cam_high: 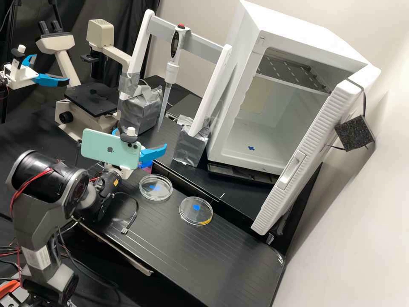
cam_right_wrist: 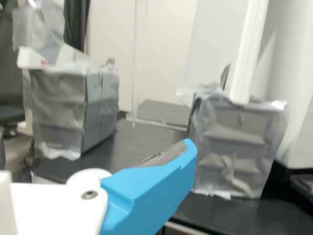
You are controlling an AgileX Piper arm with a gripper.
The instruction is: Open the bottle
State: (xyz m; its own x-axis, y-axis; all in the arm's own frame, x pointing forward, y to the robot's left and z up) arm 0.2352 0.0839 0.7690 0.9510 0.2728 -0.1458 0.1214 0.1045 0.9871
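Two clear, round, shallow plastic dishes (cam_high: 164, 194) lie apart near the far edge of the black, ribbed tabletop (cam_high: 230, 260), each showing a blue patch that presumably marks its place. The blue-fingered white gripper (cam_high: 142, 139) hangs above that edge, toward its left corner, spread wide with nothing visible in its grasp; the pale green phone (cam_high: 106, 149) on its mount presumably serves as a camera. Just below the gripper, a blue-and-purple item (cam_high: 147, 163), largely hidden, is perhaps the bottle, though its form cannot be told. A slender white pipette (cam_high: 171, 72) hangs upright from a white frame (cam_high: 213, 89), whose legs stand in silver-wrapped blocks (cam_high: 191, 147), apparently for stability. Opening the bottle likely calls for gripping its cap while the body is kept from turning.
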